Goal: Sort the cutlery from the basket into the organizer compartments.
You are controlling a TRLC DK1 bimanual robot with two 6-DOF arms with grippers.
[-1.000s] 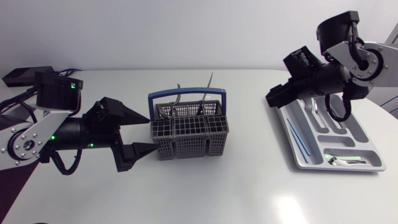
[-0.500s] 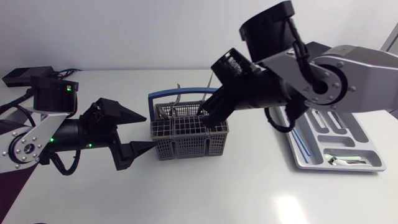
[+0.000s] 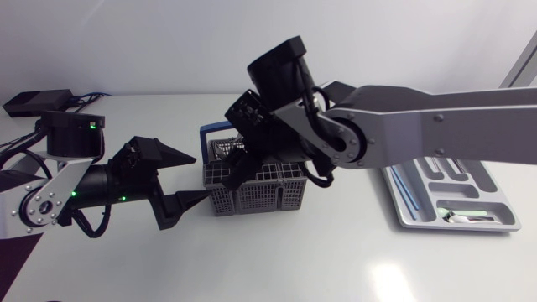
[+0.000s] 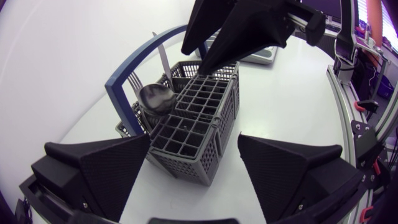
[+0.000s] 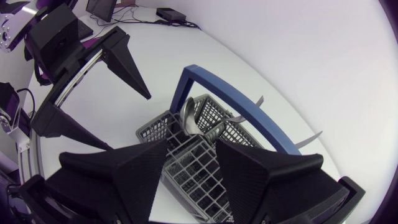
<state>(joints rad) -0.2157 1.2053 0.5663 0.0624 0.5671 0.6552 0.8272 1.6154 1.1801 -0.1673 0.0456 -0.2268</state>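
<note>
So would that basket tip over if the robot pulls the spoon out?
It's probably light: the basket is thin plastic mesh, mostly holes. So it might lift or tilt if the spoon snags. Its wide flat bottom should steady it, and the left fingers flank one end.

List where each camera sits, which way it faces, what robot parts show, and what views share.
Head view: fixed above the table, looking down; left gripper at the cutlery basket's end, right gripper over it, organizer at right.
Left wrist view: on the left arm, looking past its open gripper at the basket; right gripper above it.
Right wrist view: on the right arm, looking down past its open gripper into the basket; left gripper beyond.
Shared: basket and both grippers.
</note>
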